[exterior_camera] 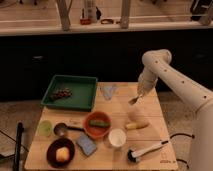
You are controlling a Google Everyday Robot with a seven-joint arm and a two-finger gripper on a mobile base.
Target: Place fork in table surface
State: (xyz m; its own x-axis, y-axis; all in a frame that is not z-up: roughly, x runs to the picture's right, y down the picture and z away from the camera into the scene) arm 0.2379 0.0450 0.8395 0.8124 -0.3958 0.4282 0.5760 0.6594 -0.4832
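Observation:
My gripper (138, 95) hangs from the white arm over the right back part of the light wooden table surface (152, 114). It is shut on the fork (133, 100), whose dark head sticks out down and to the left of the fingers, a little above the wood. The fork's dark handle is mostly hidden in the gripper.
A green tray (80, 100) with dark grapes (61, 93) sits back left. A grey cloth (109, 91), an orange bowl (97, 131), a grey spoon (62, 129), a white cup (117, 138), a yellow item (136, 125), a white-handled brush (148, 149), a blue sponge (86, 145) and a dark plate (52, 150) lie around.

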